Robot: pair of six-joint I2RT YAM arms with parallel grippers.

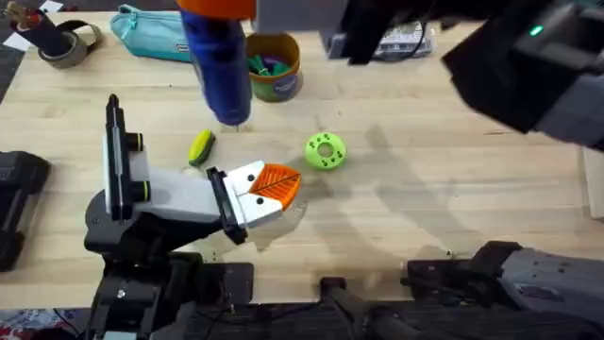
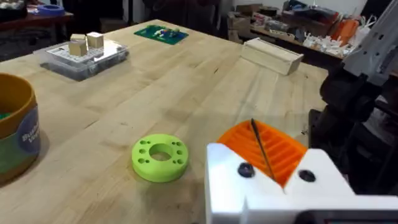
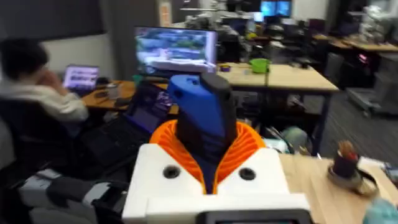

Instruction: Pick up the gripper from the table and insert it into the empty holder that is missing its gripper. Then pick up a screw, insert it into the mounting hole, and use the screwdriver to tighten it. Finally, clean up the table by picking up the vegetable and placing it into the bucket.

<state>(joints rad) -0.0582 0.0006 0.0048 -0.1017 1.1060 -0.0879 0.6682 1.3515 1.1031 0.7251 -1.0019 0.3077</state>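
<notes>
**A:** so which arm takes the vegetable [image 1: 201, 148]? Judging by where things sit, cleanup looks like the bit left to do

**B:** left one, I'd say. The veg lies flat on the counter [image 1: 425, 189], on the arm-base side of the bucket [image 1: 278, 87] and clear of it. The left gripper [image 1: 274, 184] is a bit farther out from the bucket than that, so the veg sits just beside its jaws, off to their left and slightly ahead

**A:** jaws open?

**B:** nope, the orange pads look pressed together with only a dark line between them, so they'd have to open first. The veg's long axis points roughly at the bucket, so the wrist needs to turn to close across the short way

**A:** and the right arm?

**B:** busy. The right gripper [image 3: 208, 146] is up high with its jaws clamped on the screwdriver [image 1: 217, 66], which hangs bit-down on the bucket's left side, tip above the counter near the veg. That's the snag, I think: the left arm could bump it going in

**A:** the green disc [image 1: 326, 151]?

**B:** on the other side of the left jaws, not in the path to the bucket
</notes>
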